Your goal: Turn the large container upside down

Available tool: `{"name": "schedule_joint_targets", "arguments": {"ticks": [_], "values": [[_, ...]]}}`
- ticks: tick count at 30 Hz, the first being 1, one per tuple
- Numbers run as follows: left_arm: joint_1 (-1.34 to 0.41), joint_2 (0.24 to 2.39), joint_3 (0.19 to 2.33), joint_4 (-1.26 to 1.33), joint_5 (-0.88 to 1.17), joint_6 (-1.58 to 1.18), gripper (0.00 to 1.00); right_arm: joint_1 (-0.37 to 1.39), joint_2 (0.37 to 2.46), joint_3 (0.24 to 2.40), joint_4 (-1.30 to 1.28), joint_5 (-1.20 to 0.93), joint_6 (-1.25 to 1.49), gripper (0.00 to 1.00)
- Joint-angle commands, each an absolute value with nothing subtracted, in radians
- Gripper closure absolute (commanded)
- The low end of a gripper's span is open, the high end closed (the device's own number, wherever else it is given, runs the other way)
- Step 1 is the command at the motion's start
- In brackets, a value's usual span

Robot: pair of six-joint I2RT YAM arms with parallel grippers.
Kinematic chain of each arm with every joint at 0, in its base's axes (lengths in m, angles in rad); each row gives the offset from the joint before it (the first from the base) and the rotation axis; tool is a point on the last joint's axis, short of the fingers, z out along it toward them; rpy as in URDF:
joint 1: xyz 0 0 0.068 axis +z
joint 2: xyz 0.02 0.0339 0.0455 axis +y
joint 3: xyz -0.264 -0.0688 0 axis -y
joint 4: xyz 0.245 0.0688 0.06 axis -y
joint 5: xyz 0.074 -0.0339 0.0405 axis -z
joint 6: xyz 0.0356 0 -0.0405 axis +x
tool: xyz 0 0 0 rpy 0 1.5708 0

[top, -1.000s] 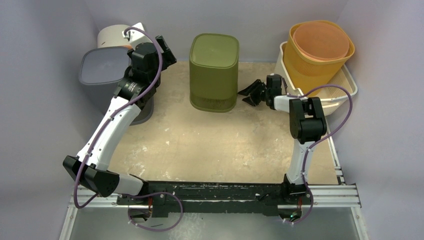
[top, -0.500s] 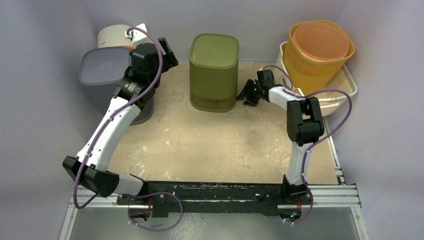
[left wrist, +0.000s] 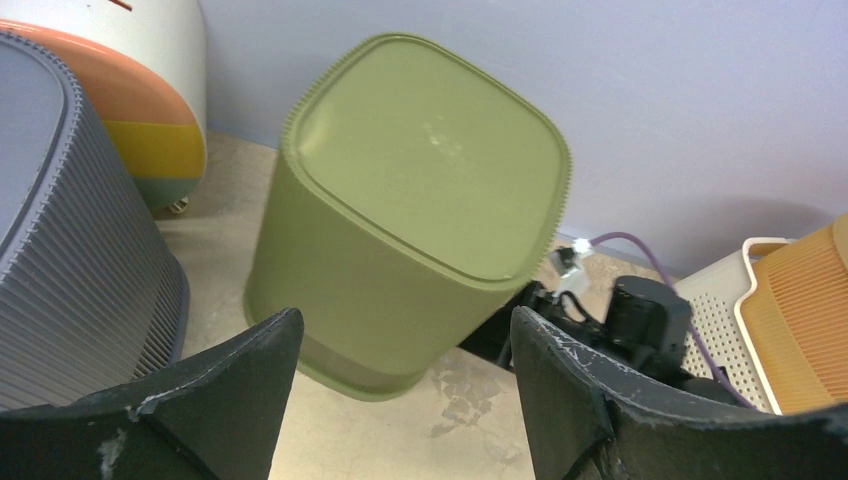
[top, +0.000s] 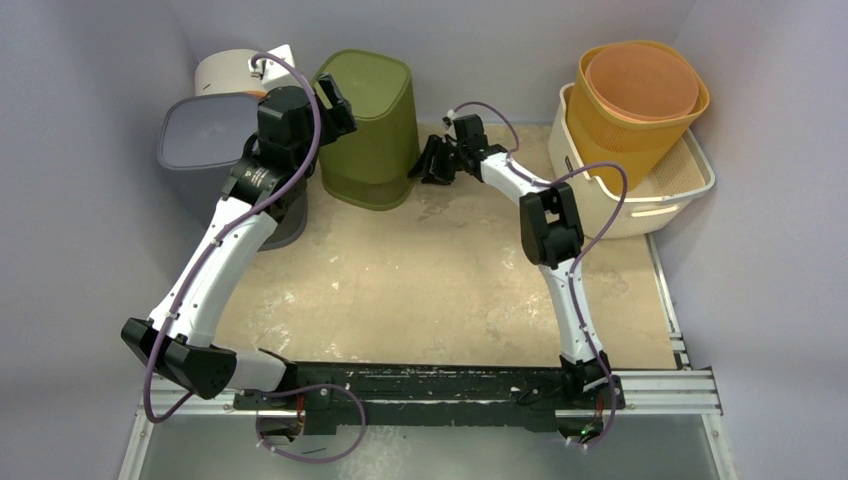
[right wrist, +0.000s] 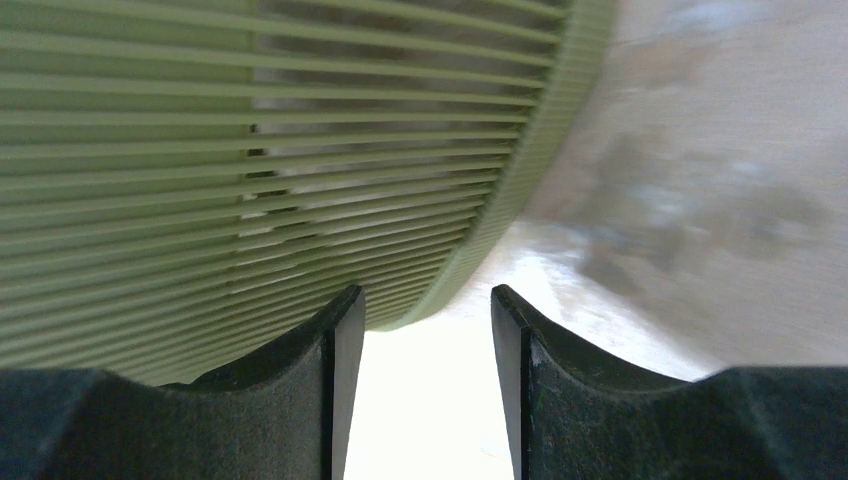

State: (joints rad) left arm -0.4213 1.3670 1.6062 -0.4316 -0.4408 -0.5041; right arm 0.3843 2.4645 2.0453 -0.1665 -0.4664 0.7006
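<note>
The large olive-green container [top: 368, 130] stands bottom up at the back of the table, its closed base on top and its rim down [left wrist: 410, 230]. My left gripper [top: 338, 103] hovers at its upper left side, open, and in the left wrist view [left wrist: 405, 385] nothing lies between the fingers. Low at the container's right side is my right gripper [top: 432, 163]. It is open [right wrist: 425, 310], and the slatted green wall [right wrist: 250, 150] and its rim are just beyond the left fingertip [right wrist: 345, 310], not between the jaws.
A grey ribbed container [top: 215, 140] stands upside down at the left [left wrist: 70, 230], in front of a white, orange and yellow drum [top: 225, 70]. At the back right, stacked orange baskets [top: 635, 100] sit in a white tray [top: 680, 190].
</note>
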Motion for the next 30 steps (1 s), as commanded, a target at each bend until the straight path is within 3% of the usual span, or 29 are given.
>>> {"name": "schedule_joint_targets", "arguments": {"ticks": [1, 4, 19, 24, 30], "values": [[-0.426, 1.336, 1.61, -0.375, -0.417, -0.497, 0.27, 0.429, 2.464, 2.13, -0.03, -0.654, 0.768, 0.48], [-0.425, 1.339, 1.601, -0.366, -0.416, -0.497, 0.27, 0.439, 2.469, 2.132, 0.025, -0.691, 0.781, 0.44], [-0.425, 1.372, 1.593, -0.344, -0.387, -0.526, 0.27, 0.439, 2.472, 2.103, 0.225, -0.883, 0.806, 0.42], [-0.426, 1.384, 1.609, -0.346, -0.377, -0.52, 0.27, 0.432, 2.459, 2.094, 0.199, -0.878, 0.798, 0.42], [-0.425, 1.383, 1.631, -0.355, -0.359, -0.51, 0.27, 0.379, 2.284, 2.048, -0.002, -0.736, 0.625, 0.41]]}}
